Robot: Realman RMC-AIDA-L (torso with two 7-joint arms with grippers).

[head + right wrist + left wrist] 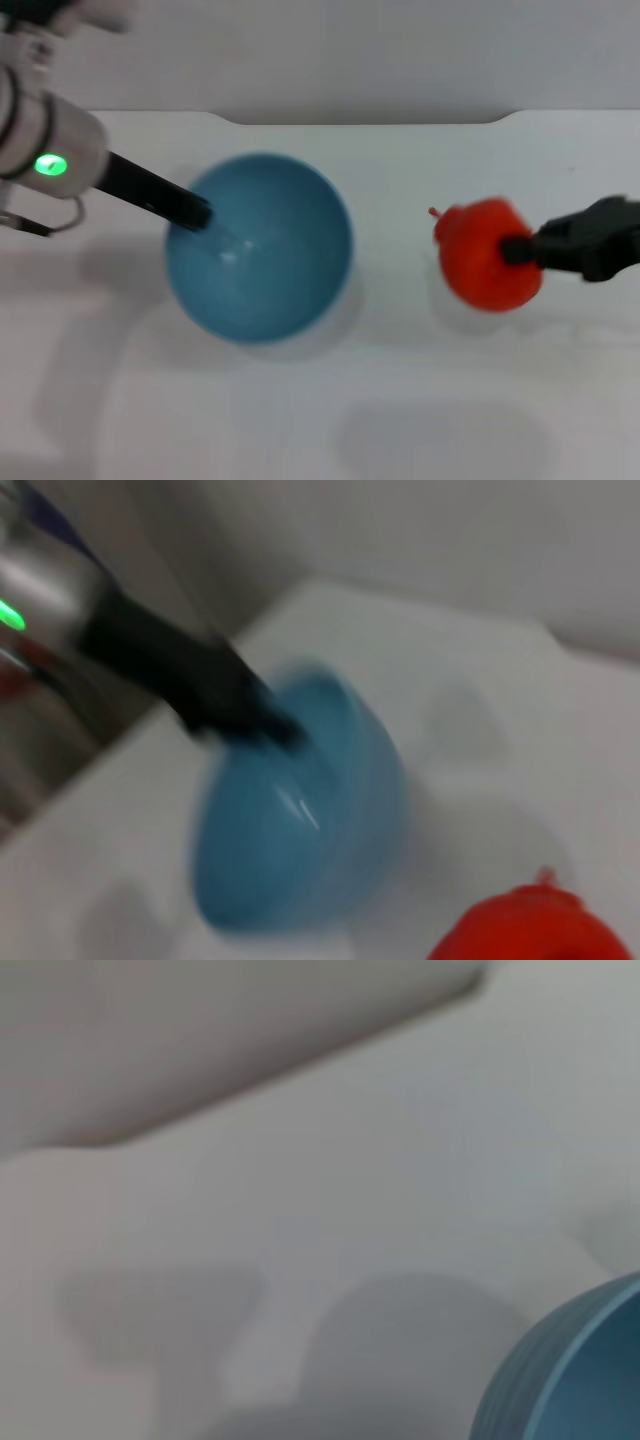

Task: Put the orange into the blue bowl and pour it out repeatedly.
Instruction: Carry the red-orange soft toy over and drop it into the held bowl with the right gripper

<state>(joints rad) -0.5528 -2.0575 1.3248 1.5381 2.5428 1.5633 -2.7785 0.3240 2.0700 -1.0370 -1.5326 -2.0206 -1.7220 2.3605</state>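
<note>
The light-blue bowl (270, 260) is at the centre left of the white table in the head view, with nothing inside it. My left gripper (195, 212) is shut on the bowl's left rim. The bowl's edge shows in the left wrist view (570, 1370). The right wrist view shows the bowl (300, 820) tilted, with the left gripper (270, 725) on its rim. The orange (480, 255) is to the right of the bowl and apart from it. My right gripper (515, 250) is shut on its right side. The orange also shows in the right wrist view (535, 930).
The white table (400, 400) has a notched far edge (360, 120) against a grey wall. Soft shadows lie on the table in front of the bowl and the orange. No other objects show.
</note>
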